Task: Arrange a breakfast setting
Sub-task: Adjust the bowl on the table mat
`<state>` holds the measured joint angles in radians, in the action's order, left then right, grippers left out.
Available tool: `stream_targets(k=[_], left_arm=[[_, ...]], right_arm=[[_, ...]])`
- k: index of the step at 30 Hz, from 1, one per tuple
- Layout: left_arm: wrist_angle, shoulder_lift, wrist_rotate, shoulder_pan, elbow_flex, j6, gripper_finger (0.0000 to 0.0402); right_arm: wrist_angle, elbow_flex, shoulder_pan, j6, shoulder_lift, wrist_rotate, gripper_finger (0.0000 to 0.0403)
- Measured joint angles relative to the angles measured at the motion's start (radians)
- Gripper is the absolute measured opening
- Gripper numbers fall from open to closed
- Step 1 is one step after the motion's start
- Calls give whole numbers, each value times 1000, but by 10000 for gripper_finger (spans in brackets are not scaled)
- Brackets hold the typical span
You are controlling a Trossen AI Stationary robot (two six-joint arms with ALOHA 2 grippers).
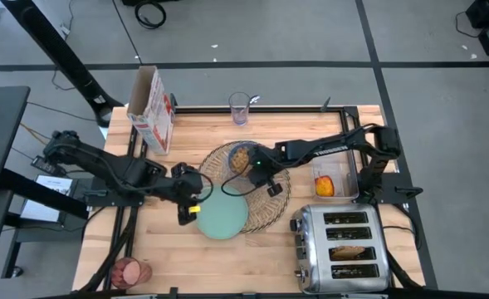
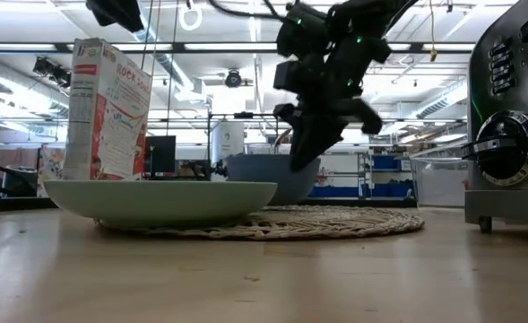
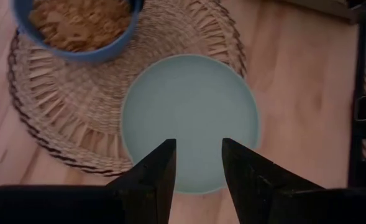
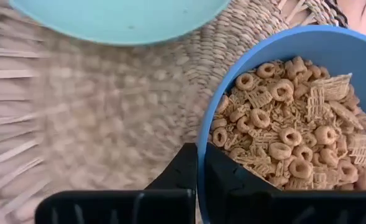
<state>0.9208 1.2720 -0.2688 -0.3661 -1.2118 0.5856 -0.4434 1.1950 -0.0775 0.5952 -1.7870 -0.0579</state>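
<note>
Setting partly laid: bowl and plate on the mat, rest still scattered.

The bowl (image 4: 288,118), full of cereal, sits on the mat (image 1: 265,208); right gripper (image 4: 201,163) is clamped on its rim. The plate (image 3: 189,118) overhangs the mat's near left edge; left gripper (image 3: 197,163) hovers above it, fingers apart. Still to place, I judge: toast (image 1: 349,249) in the toaster (image 1: 310,241), apple (image 1: 325,186) far right, pink drink (image 1: 128,271) at the near left corner. Bare wood near the mat gives room.

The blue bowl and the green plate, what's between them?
Only bare woven placemat, seen in the left wrist view, lies between the blue bowl and the green plate.
</note>
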Motion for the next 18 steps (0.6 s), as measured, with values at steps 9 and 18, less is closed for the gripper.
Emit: stream_targets(k=[9, 18], left_arm=[[16, 1, -1, 66, 0, -4, 137], [7, 2, 2, 96, 0, 6, 137]], right_arm=[[-137, 0, 50, -70, 44, 7, 17], [-102, 0, 61, -113, 21, 12, 23]])
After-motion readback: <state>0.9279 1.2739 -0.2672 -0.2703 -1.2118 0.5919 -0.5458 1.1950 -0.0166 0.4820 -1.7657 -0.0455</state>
